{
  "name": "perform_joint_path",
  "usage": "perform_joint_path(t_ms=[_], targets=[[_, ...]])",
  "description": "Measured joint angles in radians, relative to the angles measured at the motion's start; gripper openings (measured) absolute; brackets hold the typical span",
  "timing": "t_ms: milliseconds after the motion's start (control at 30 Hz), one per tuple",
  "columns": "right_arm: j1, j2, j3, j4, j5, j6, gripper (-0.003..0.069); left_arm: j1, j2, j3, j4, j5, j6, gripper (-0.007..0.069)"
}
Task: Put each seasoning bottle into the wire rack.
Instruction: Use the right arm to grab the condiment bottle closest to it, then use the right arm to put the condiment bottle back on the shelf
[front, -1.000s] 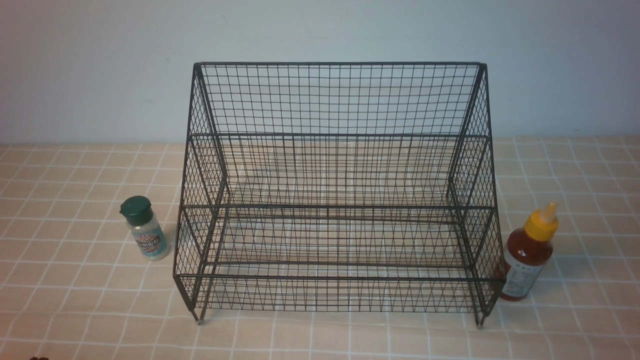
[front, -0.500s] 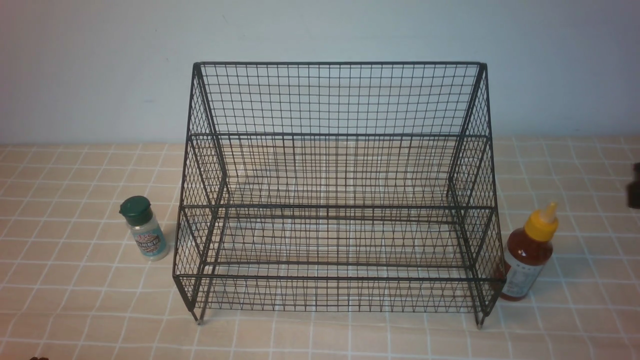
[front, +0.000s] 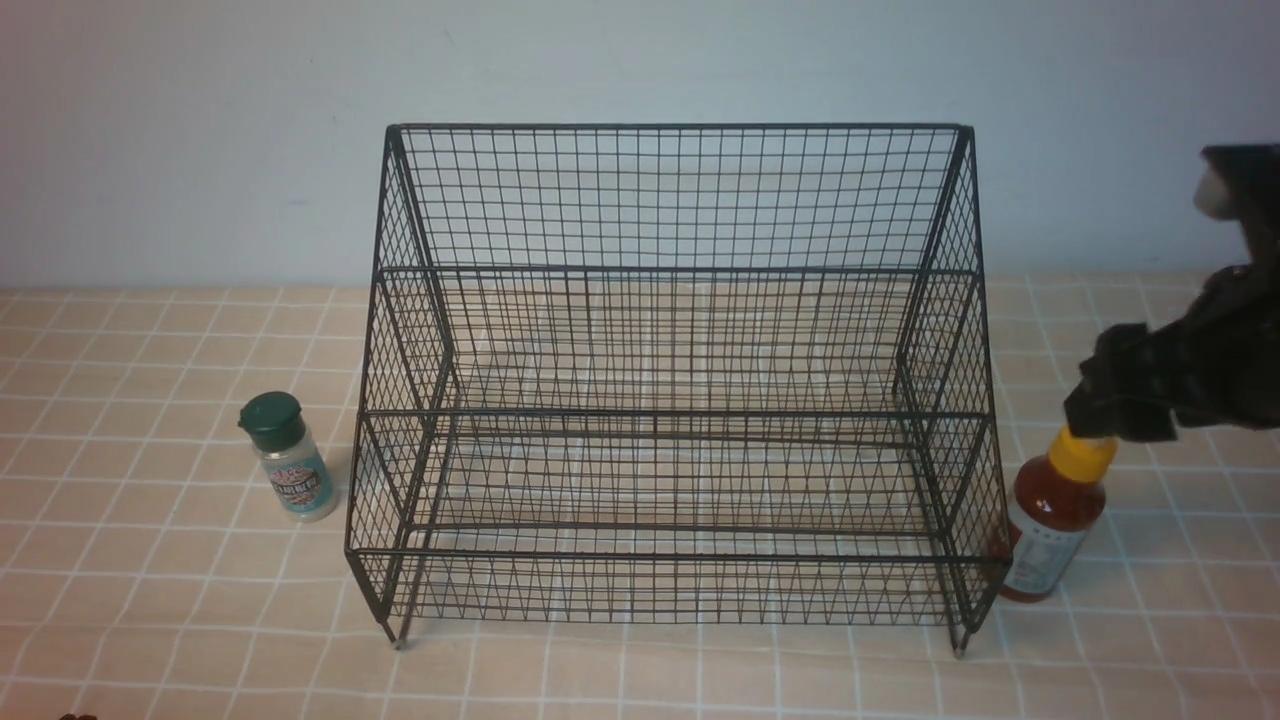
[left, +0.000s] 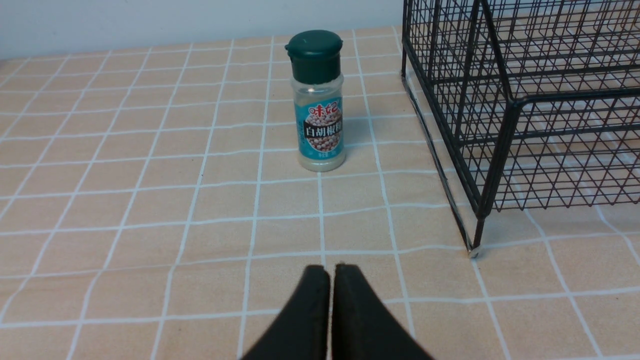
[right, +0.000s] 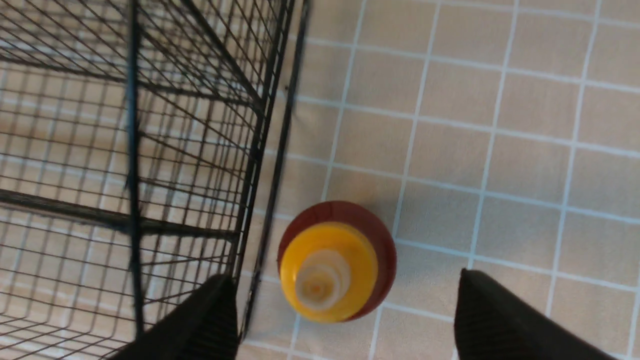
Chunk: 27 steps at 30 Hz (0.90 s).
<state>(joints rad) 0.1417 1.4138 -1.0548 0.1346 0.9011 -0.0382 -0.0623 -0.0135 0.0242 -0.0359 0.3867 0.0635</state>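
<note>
The black wire rack (front: 680, 270) stands mid-table with nothing in it. A small clear shaker (front: 290, 470) with a dark green cap and teal label stands upright just outside the rack's left side. A red sauce bottle (front: 1050, 530) with a yellow cap stands upright against the rack's right front corner. My right gripper (front: 1105, 415) hangs open just above that bottle and hides its nozzle. From the right wrist the yellow cap (right: 327, 270) lies between the two spread fingers, untouched, and the rack (right: 135, 150) is beside it. My left gripper (left: 330, 270) is shut and empty, low over the cloth, short of the shaker (left: 319, 105).
A peach checked cloth (front: 150, 620) covers the table, and a pale wall runs behind it. The rack's corner leg (left: 477, 240) stands beside the left gripper. One right finger (right: 210, 320) lies close to the rack's side wires.
My right arm has come in from the right edge and now hovers over the red bottle's cap, and its jaws have opened wide. The bottles, the rack and the left gripper have not moved.
</note>
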Motion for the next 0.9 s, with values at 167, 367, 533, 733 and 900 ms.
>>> perform_joint_path(t_ms=[167,367,533,733,900], targets=[[0.000,0.082,-0.001,0.000,-0.024,0.000,0.0536,0.000,0.000,0.000,0.000,0.000,0.000,-0.0007],[0.000,0.125,-0.006,0.006,-0.040,0.000,0.0313,0.000,0.000,0.000,0.000,0.000,0.000,-0.0007],[0.000,0.112,-0.036,-0.003,0.014,-0.003,0.0296,0.000,0.000,0.000,0.000,0.000,0.000,-0.0007],[0.000,-0.031,-0.196,0.003,0.196,-0.011,0.0296,0.000,0.000,0.000,0.000,0.000,0.000,-0.0007],[0.021,-0.163,-0.302,0.007,0.314,-0.020,0.0296,0.000,0.000,0.000,0.000,0.000,0.000,-0.0007]])
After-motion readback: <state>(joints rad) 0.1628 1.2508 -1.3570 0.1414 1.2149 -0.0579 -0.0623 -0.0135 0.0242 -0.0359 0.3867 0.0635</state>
